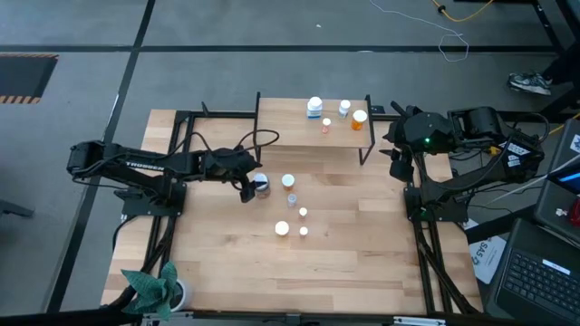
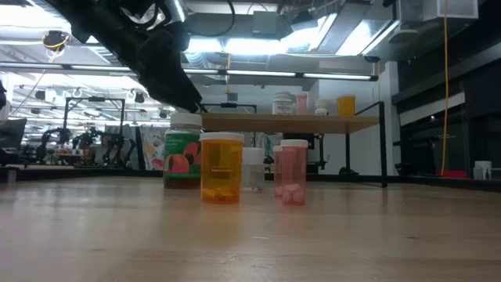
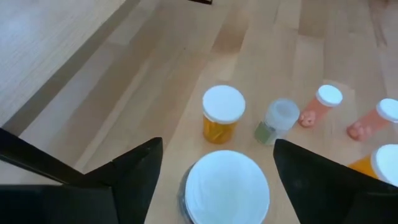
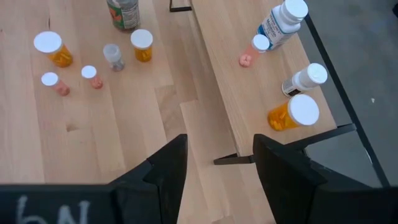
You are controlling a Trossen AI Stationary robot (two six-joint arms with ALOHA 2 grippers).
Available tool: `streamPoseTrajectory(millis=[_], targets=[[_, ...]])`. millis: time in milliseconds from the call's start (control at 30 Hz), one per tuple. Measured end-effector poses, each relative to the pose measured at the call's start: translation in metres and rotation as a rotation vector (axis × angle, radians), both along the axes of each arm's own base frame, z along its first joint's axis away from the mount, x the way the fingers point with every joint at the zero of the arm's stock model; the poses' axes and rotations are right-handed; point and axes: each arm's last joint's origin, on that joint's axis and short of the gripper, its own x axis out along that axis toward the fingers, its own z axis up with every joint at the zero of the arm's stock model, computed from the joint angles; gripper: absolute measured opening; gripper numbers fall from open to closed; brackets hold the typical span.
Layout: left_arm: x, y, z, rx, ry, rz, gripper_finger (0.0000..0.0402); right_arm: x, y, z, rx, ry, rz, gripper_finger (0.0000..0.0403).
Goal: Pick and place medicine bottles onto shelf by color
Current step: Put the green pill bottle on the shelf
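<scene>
Left claw [image 3: 214, 171], spread wide, straddles the green bottle [image 3: 227, 186] near the shelf [image 1: 299, 127]; seemingly untouched, it wants centring before a level squeeze below the cap.

Bright overhead lighting; foreground perhaps blurred.

The light-wood tabletop [image 1: 362, 244] carries the shelf [image 1: 290, 136] at its far edge. Six bottles stand mid-board — a green-labelled bottle [image 1: 262, 185], orange bottles [image 1: 282, 229], small pink ones [image 1: 303, 214].
</scene>
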Motion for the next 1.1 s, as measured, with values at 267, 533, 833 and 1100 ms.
streamPoseTrajectory(millis=[267,533,833,1100], targets=[[-0.002,-0.009,-0.005,-0.007,0.063,-0.043,0.0322,0.0,0.0,0.0,0.0,0.0,0.0,0.0185],[-0.004,-0.012,-0.008,0.004,0.096,-0.033,0.0322,0.0,0.0,0.0,-0.001,0.001,0.001,0.0185],[-0.002,-0.01,-0.014,0.009,0.137,-0.016,0.0322,0.0,0.0,0.0,-0.001,0.001,0.001,0.0185],[0.011,-0.01,-0.03,0.004,0.163,-0.013,0.0322,0.0,0.0,0.0,-0.001,0.001,0.001,0.0185]])
